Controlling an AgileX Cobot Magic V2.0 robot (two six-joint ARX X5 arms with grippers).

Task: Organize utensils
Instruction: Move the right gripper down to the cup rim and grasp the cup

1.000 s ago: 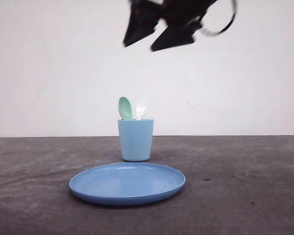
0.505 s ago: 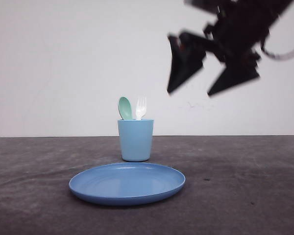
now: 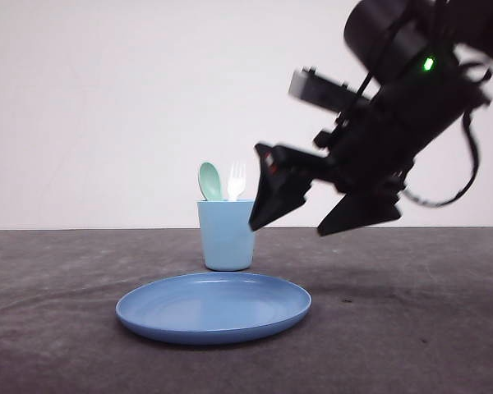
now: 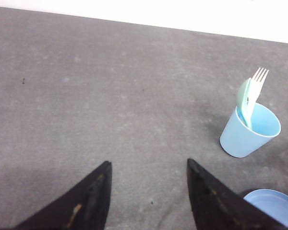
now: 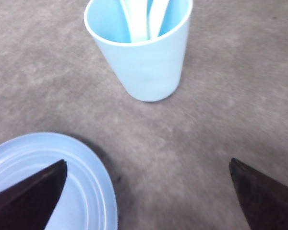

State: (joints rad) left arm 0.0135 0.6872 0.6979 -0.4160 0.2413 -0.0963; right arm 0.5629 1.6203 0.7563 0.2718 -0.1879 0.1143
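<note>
- Since a second ago my right gripper [image 3: 285, 220] has dropped from high above to beside the cup [image 3: 228, 234], jaws spread, empty.
- Spoon [image 3: 210, 182] and fork [image 3: 236, 180] stand upright inside it; the plate [image 3: 214, 308] lies bare.
- Left gripper [image 4: 149, 191] hangs open; sorting seems done.

From my station the light is soft, even and bright, washing the pale back wall nearly flat. Shadows are faint: a thin dark band under the round blue plastic plate [image 3: 213, 308] near the front edge of the dark grey desk [image 3: 411, 328]. My right arm's black gripper [image 3: 300, 215] is a near-silhouette, smeared by motion blur. The right wrist picture is soft all over; the light blue plastic cup [image 5: 140, 45] has fuzzy edges. The left wrist picture is sharper.
</note>
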